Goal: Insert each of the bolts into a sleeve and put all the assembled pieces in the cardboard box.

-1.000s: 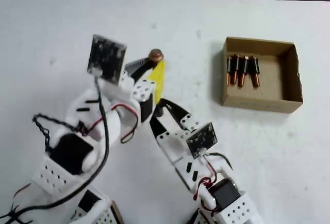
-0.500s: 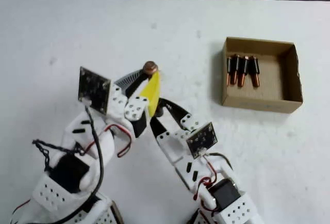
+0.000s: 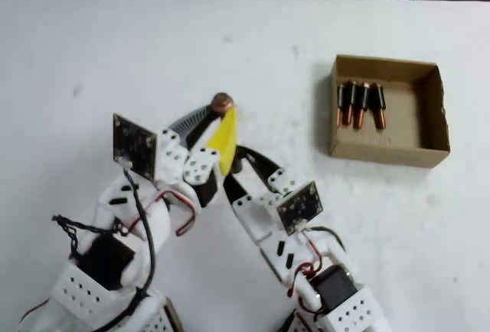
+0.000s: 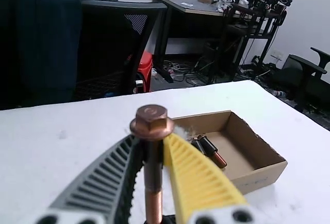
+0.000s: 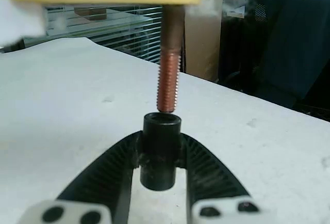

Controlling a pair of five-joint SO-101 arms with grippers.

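the left hand (image 3: 217,116) is pinched tight on a copper bolt (image 4: 152,123), gripping the shank just under the hexagonal flanged head, so the bolt stands upright with its head on top and its threaded end pointing down. the right hand (image 5: 160,154) is closed around a black sleeve (image 5: 161,149), which it holds upright with the open bore facing up, clamped between its two black ribbed jaws. in the right wrist view the bolt hangs straight over the sleeve, in line with the bore; the threaded tip seems to sit right at the mouth, though whether it has entered or only hovers above the rim is hard to tell. from above, the two hands meet near the middle of the white desk (image 3: 92,49), the left one above the right. the cardboard box (image 3: 387,156) sits on the desk well apart from them, off to the right arm's side. four assembled pieces (image 3: 360,105) lie side by side inside the box, against the wall nearest the hands, their black sleeves toward the far end and copper ends nearer the arms.
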